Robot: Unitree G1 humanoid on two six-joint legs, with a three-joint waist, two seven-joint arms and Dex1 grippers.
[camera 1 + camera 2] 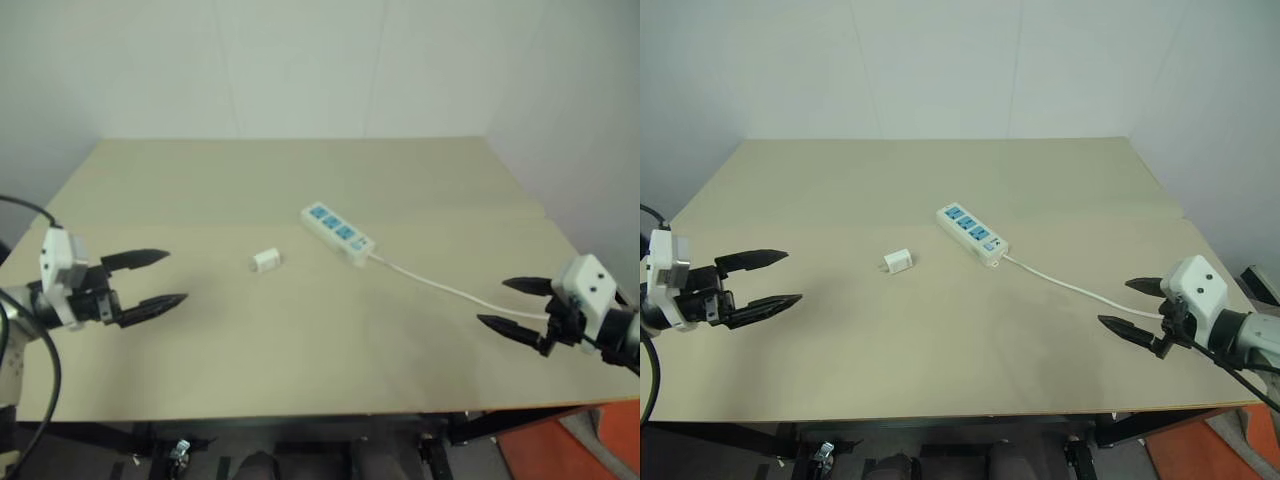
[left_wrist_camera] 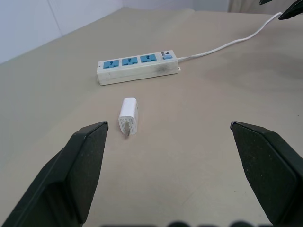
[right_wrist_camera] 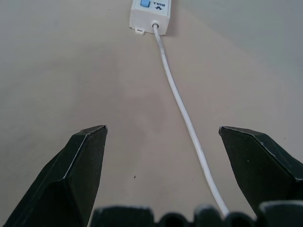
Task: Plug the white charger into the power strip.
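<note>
The white charger point(image 1: 266, 260) lies on its side near the middle of the beige table point(image 1: 300, 180), a short way left of the power strip point(image 1: 337, 233). The strip lies flat and diagonal with three blue sockets, and its thin white cable point(image 1: 450, 290) runs off toward the right. My left gripper point(image 1: 157, 279) hovers open at the table's left side, pointing at the charger point(image 2: 129, 116) and well apart from it. Open too, my right gripper point(image 1: 517, 305) hangs at the right edge, over the cable point(image 3: 182, 101), facing the strip's cable end point(image 3: 149, 10).
The table's back edge meets a white wall point(image 1: 320, 60). A wall also stands along the right side. Bare tabletop surrounds the charger and strip on all sides.
</note>
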